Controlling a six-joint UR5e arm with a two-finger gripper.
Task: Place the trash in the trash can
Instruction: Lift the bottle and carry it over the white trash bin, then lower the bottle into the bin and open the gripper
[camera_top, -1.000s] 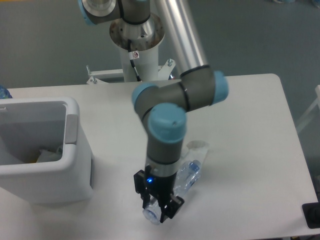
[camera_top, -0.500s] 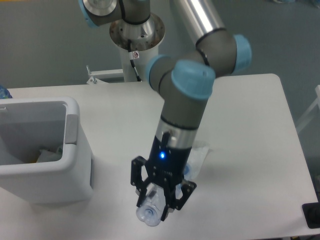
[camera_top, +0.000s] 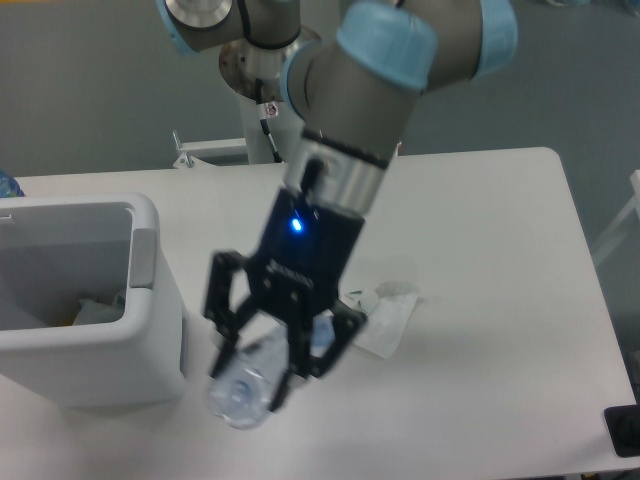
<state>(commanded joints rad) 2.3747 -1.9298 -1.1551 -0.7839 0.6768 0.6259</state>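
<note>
My gripper (camera_top: 262, 362) hangs well above the table, shut on the clear blue-tinted crushed bottle (camera_top: 243, 388), whose round end points toward the camera at the lower left. The crumpled white wrapper (camera_top: 388, 315) lies flat on the table just right of the gripper, partly hidden by the fingers. The white trash can (camera_top: 150, 300) stands at the left edge, its opening to the left of the held bottle, with some pale scraps inside it.
The arm's base column (camera_top: 272, 100) rises behind the table's far edge. A dark object (camera_top: 624, 430) sits off the table's lower right corner. A blue-tinted thing (camera_top: 8, 184) peeks in behind the trash can at the far left.
The gripper has lifted the bottle off the table and swung up and left toward the trash can. The wrapper stays where it was.
</note>
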